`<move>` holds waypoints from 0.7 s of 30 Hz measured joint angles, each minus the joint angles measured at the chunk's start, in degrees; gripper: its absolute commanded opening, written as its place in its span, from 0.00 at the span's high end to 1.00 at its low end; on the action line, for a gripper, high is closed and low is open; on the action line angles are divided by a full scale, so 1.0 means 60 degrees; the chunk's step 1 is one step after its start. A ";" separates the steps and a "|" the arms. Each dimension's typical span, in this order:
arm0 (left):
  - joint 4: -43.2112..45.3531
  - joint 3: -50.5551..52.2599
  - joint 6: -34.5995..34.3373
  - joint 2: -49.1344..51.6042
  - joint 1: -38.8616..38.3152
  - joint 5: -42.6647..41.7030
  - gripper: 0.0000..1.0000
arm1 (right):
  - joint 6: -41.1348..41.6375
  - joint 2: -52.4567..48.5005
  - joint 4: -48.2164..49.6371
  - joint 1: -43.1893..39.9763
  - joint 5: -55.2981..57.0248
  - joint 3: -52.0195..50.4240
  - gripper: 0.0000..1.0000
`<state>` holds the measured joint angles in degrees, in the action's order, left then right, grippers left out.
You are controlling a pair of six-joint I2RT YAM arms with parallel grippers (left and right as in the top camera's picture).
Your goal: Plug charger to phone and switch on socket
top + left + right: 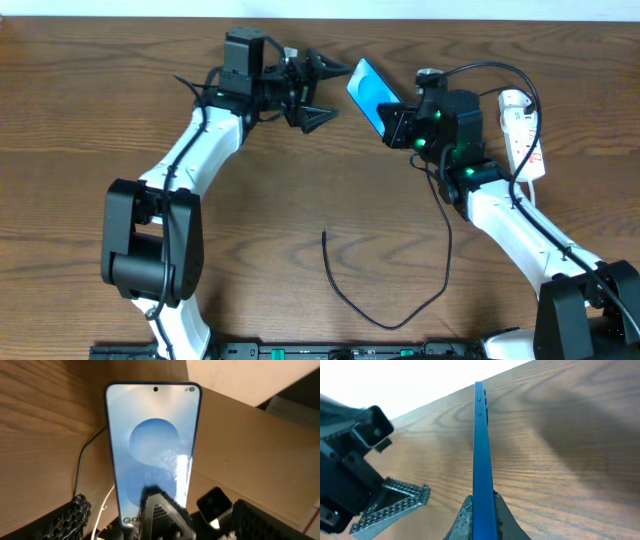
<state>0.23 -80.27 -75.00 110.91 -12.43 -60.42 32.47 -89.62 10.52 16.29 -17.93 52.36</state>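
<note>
The phone (368,88), blue screen lit, is held off the table with my right gripper (393,118) shut on its lower end. In the right wrist view the phone (481,445) stands edge-on between the two pads of my right gripper (482,512). My left gripper (342,90) is open just left of the phone, with nothing in it. Its camera faces the screen (150,435), and its fingers (72,515) spread wide on either side. The charger (400,318), a thin black cable, lies loose on the table, its tip near the middle. The white socket (522,125) lies at the far right.
The wooden table (100,120) runs to a pale back edge (300,8). The charger cable loops from the table middle toward my right arm. A second black cable arcs above the right wrist toward the socket. The arm bases stand at the front edge.
</note>
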 measured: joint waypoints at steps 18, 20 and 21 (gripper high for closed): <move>0.1271 0.0000 -0.0040 0.0000 0.0805 -0.0412 0.08 | 0.5672 0.0000 0.1661 -0.0321 -0.1126 -0.0004 0.99; 0.1497 0.0000 -0.0098 0.0000 0.0805 -0.0408 0.08 | 0.6189 0.0000 0.1716 -0.0321 -0.1228 -0.0004 0.99; 0.1683 0.0000 -0.0189 0.0000 0.0805 -0.0401 0.08 | 0.6513 0.0000 0.1727 -0.0321 -0.1290 -0.0004 0.99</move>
<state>10.33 -80.27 -76.14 110.91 -7.60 -62.83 71.55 -89.62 20.88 14.37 -25.67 52.34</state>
